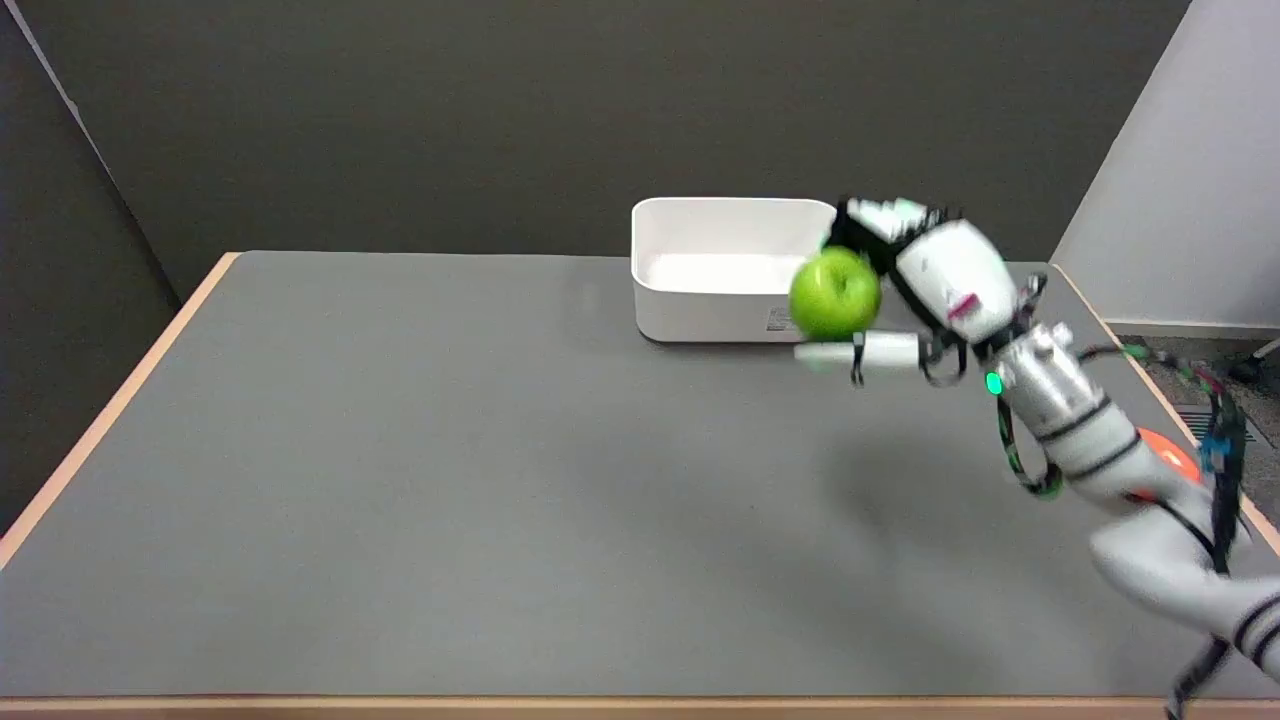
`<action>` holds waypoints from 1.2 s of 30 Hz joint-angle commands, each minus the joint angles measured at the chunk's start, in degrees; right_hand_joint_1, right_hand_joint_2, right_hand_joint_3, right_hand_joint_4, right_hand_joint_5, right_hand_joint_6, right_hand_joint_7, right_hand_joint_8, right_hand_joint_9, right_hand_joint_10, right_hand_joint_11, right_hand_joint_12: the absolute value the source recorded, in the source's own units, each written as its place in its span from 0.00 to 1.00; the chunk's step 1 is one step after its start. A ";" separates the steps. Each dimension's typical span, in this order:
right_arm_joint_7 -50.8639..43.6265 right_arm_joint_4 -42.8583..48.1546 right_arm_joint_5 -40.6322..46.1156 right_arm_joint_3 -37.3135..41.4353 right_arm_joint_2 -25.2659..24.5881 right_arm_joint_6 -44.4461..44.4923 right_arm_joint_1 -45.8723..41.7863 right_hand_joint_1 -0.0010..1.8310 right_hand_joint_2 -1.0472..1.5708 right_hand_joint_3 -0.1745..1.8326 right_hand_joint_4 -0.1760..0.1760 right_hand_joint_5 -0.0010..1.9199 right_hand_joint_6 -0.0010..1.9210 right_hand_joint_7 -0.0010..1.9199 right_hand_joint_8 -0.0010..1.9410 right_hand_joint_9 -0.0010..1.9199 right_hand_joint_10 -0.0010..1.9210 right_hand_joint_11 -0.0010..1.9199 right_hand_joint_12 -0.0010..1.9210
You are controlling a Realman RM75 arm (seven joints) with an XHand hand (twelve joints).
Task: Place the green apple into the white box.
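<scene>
1. Running along the bottom of the head view is the near wooden edge of the grey table [420, 520], whose bare surface fills most of the picture.
2. Reaching in from the lower right, the white right arm [1150, 540] slants up and to the left above the table, with black cables looped along it and a small green light near the wrist.
3. Just behind the arm's lower part, an orange object [1170, 458] shows at the table's right edge; it is mostly hidden, so what it is cannot be told.
4. A soft shadow lies on the table under the arm and hand.
5. The right hand [900, 290] is raised above the table and closed around the green apple [836, 294]: one white finger lies under the fruit, and black-and-white fingers curve over its top and right side.
6. The green apple is off the table, held in front of the near right corner of the white box [700, 300] and overlapping its front wall in this view.
7. The white box stands open on the far part of the table, a small label on its front wall.
8. Beyond the table rises a dark wall, with a paler wall at the far right.
</scene>
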 commanded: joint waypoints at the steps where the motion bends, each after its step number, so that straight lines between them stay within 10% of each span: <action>1: -9.27 -9.54 6.66 -14.89 -1.29 -18.24 36.44 0.61 0.87 0.24 0.00 0.28 0.87 0.30 0.88 0.41 1.00 0.30 1.00; 16: -7.96 -57.87 6.18 -29.38 -13.80 -21.53 64.48 0.60 0.89 0.21 0.00 0.25 0.90 0.28 0.91 0.41 1.00 0.23 1.00; 36: 0.63 -50.35 9.97 -27.83 -11.87 -22.98 55.85 0.59 0.91 0.18 0.00 0.24 0.91 0.27 0.92 0.37 1.00 0.18 1.00</action>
